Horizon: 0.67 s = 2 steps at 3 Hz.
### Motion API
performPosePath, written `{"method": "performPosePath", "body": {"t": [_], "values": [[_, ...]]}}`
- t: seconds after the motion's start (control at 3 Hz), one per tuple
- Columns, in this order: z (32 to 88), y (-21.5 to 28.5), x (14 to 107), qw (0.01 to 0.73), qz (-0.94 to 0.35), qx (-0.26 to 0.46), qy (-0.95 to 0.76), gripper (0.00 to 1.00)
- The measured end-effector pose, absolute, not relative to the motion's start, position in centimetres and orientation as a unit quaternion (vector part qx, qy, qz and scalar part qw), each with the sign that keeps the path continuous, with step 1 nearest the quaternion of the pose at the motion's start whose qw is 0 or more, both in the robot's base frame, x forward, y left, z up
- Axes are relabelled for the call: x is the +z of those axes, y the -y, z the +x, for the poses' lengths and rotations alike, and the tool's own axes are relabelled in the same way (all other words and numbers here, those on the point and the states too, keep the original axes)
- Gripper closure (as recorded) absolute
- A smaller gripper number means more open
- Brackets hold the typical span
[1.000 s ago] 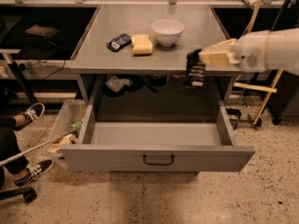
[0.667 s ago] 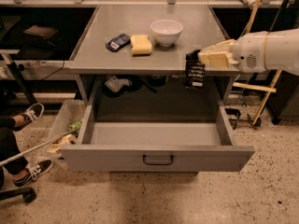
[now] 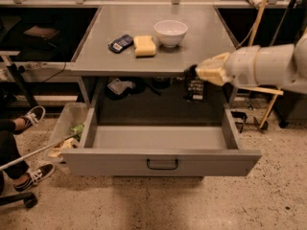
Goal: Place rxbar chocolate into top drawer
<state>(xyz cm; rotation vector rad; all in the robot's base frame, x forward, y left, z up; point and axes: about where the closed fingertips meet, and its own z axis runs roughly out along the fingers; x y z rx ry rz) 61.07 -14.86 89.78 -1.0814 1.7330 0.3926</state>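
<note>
Gripper (image 3: 193,74) clamped on the upper end of the rxbar chocolate (image 3: 195,88), which hangs upright above the rear right of the open top drawer (image 3: 158,139), not yet inside it. Over the last second, gripper and bar have edged downward and slightly toward the drawer's centre. Judged: the carry is nearly complete; lowering and release remain. Table (image 3: 96,56) above the drawer bears a bowl (image 3: 171,32).

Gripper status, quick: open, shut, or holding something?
Gripper: shut on the rxbar chocolate, which hangs down from it above the open top drawer.
</note>
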Motion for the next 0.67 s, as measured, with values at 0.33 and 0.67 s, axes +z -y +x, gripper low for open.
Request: {"method": "performPosePath", "body": {"t": [0.33,0.67], "values": [[61.8,13.6,80.1,0.473,-0.469,0.117,-0.736,1.0],[63.4,14.0,73.4,0.446,-0.468,0.093,-0.757,1.0]]}}
